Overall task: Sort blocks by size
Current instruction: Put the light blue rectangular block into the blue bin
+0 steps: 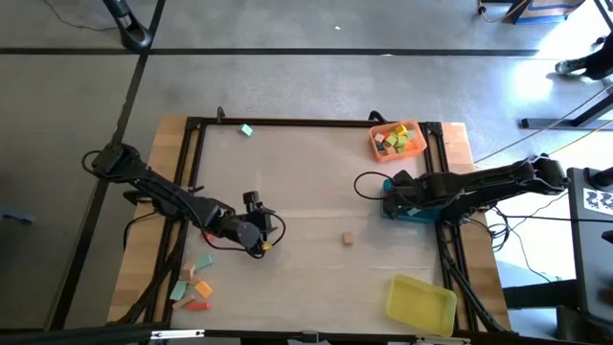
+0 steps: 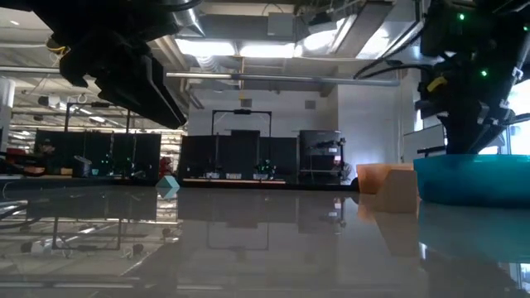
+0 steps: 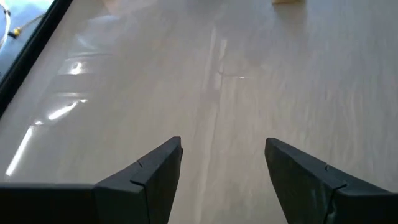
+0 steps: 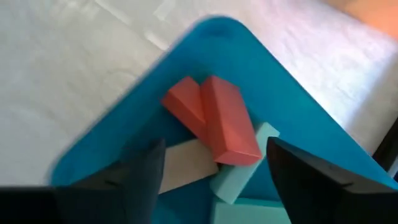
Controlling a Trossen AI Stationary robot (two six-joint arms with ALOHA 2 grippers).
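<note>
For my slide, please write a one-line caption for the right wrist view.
Right gripper open above the blue tray, which holds red, tan and teal blocks.

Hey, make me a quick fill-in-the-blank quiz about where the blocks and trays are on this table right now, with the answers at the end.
1. The right gripper hangs over the ____ tray, its fingers apart and empty.
2. Two ____ blocks lie side by side in that tray.
3. The tray at the table's far right corner is ____ in colour.
4. The yellow tray holds ____ blocks.

Answers: blue; red; orange; no
</note>
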